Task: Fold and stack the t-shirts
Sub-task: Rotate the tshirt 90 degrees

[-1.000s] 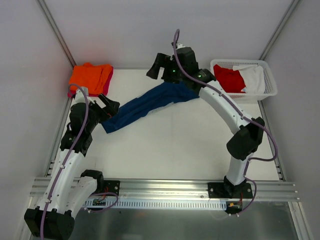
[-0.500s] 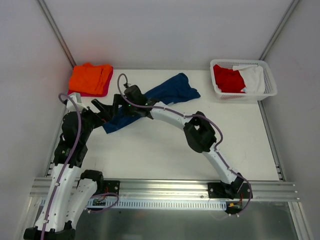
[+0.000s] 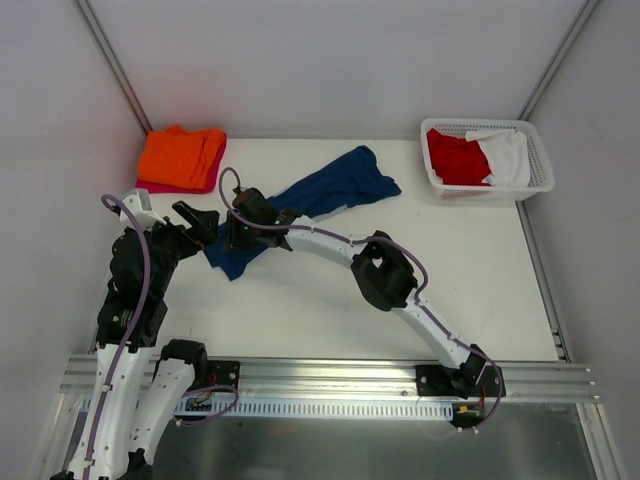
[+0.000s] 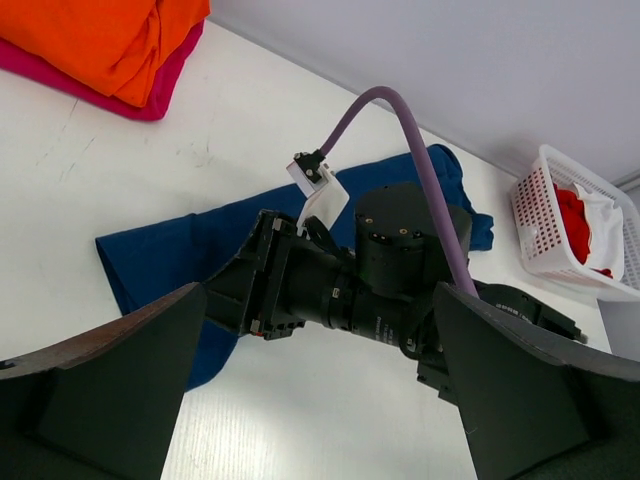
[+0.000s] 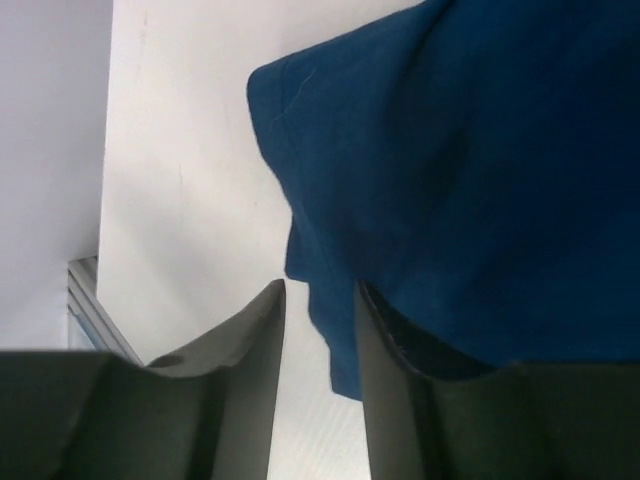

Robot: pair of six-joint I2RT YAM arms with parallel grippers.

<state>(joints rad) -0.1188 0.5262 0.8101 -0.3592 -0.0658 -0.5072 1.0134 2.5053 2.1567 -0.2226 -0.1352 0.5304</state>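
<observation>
The step in hand, as I judge it, is pinching the near-left corner of the navy blue cloth t-shirt (image 3: 335, 185) so that it can be drawn out flat for folding. The right end effector (image 5: 318, 290) is hanging over that corner with its fingers standing narrowly apart. The hem is dipping into the gap against one finger, and bare white worktop (image 5: 190, 200) is showing beside the other (so nothing is clamped yet). To do it well, the fingers should be taking a good bite of hem, deep enough that it is not slipping out on the pull. The rest of the shirt is trailing away from this end effector toward the far right. The left end effector (image 3: 197, 222) is waiting just beside, fingers spread wide, holding nothing.
</observation>
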